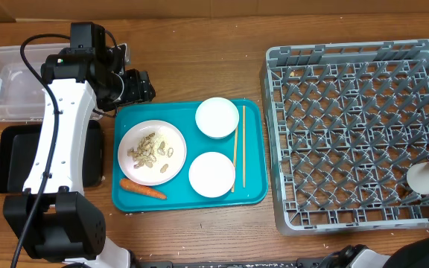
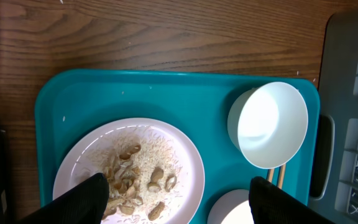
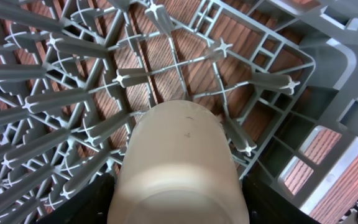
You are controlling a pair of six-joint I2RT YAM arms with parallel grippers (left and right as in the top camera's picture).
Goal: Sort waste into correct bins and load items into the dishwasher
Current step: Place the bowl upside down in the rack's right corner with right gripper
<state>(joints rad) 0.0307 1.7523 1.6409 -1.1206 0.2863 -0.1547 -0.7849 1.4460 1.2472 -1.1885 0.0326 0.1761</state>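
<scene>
**Cup going into the rack while the left arm is waiting behind the plate**

We are clamping the right gripper (image 3: 179, 208) on the white cup (image 3: 179, 149), one finger on each side of its wall. This grip is letting us steer the cup down among the upright pegs of the grey dish rack (image 1: 348, 134). From overhead, the cup is sitting at the rack's near right corner, close to the lattice wall. We cannot tell whether it is already touching the pegs or hanging just above them. We are judging that corner a sensible slot, since it is leaving the rest of the grid free for the wider dishes.

We are holding the left gripper (image 2: 182, 199) wide open and empty above the teal tray (image 1: 185, 112). Its fingers are hovering just past the far rim of the white plate (image 2: 199, 163). The peanut shells (image 2: 132, 180) and rice (image 2: 160, 149) are lying on the plate, in front of them.

The carrot (image 1: 143, 189) is resting on the tray beside the plate. Two bowls (image 1: 217, 117) and the chopsticks (image 1: 238, 149) are waiting to the right. The clear tub (image 1: 6, 82) and black tray (image 1: 10, 160) are standing to the left, under that arm, near enough for scraps.
</scene>
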